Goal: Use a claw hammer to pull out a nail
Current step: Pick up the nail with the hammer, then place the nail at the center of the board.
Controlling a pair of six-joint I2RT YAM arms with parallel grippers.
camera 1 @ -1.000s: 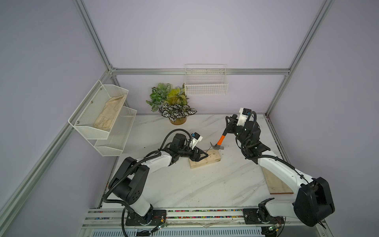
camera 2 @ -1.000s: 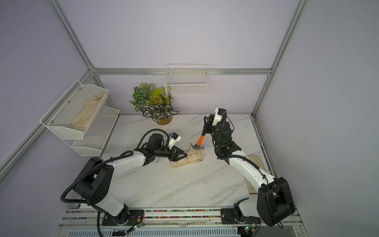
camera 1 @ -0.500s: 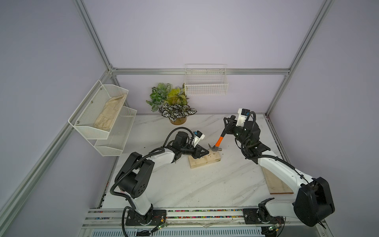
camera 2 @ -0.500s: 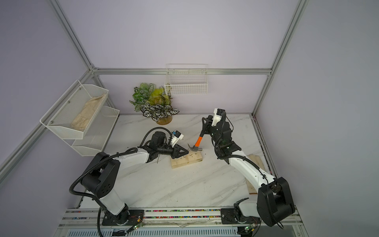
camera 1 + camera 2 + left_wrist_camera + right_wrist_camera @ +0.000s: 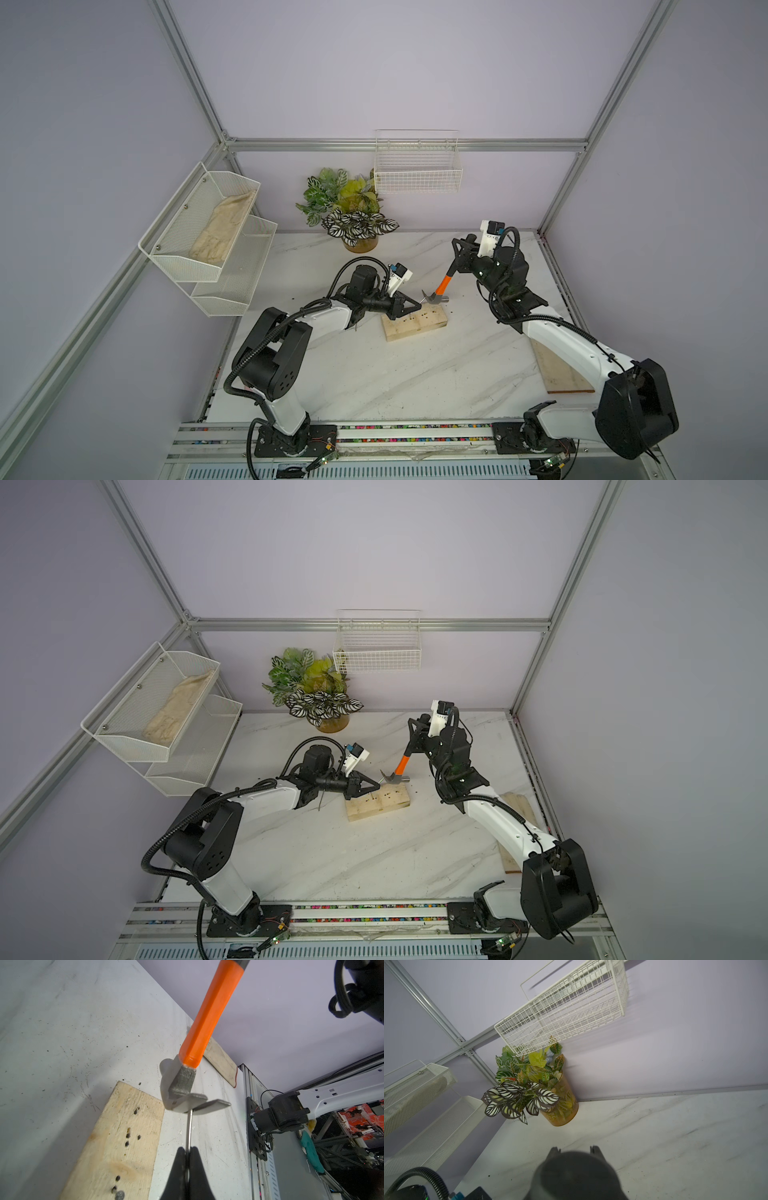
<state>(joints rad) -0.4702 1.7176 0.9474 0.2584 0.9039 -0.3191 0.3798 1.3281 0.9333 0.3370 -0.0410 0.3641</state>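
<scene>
Steel, dull and grey, forms the head of the claw hammer [image 5: 182, 1082], with a curved split claw and a handle orange near the head, black farther up. We see it held aloft over the far edge of the wooden block [image 5: 415, 326], near the counter's [image 5: 374, 374] middle, the right gripper [image 5: 457, 259] clamped on its black end. The left gripper [image 5: 188, 1150] is closed on a thin nail [image 5: 188, 1128] whose other end sits in the claw's slot.
</scene>
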